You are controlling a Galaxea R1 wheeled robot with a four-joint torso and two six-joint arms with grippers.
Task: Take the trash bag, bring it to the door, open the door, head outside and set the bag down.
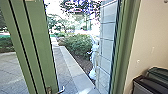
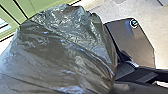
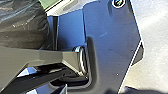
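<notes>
Left wrist view: big, shiny trash bag [image 2: 65,47] beside the robot's dark plate [image 2: 138,43].
Its folds come together near the robot's bar [image 2: 140,75]. I cannot tell which way its long side points, on which side of either hand it is, or if either hand is open, closed or holding it.

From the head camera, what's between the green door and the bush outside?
In the head view, paving and a pale curb lie between the green door and the bush.
</notes>
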